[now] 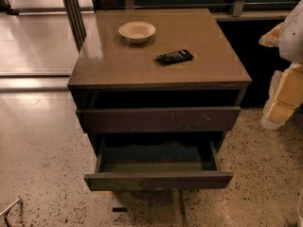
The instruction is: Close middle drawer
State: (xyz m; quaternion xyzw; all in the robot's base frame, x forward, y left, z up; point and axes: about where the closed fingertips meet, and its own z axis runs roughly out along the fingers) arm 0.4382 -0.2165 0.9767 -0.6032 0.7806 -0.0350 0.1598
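The middle drawer (158,180) of the dark-brown cabinet is pulled far out toward me. Its plain front has no handle and its dark interior (156,155) looks empty. Above it is a wider drawer front (158,119) with small white scratches, with a dark gap over it. My gripper (285,86), white and cream-coloured, is at the right edge of the view. It is beside the cabinet's right side, higher than the open drawer and apart from it.
On the cabinet top (113,60) are a shallow white bowl (137,31) and a black wrapped snack bar. The cabinet stands on speckled floor (42,155). A metal post (73,11) rises at the back left. A thin metal piece (10,208) is at the bottom left.
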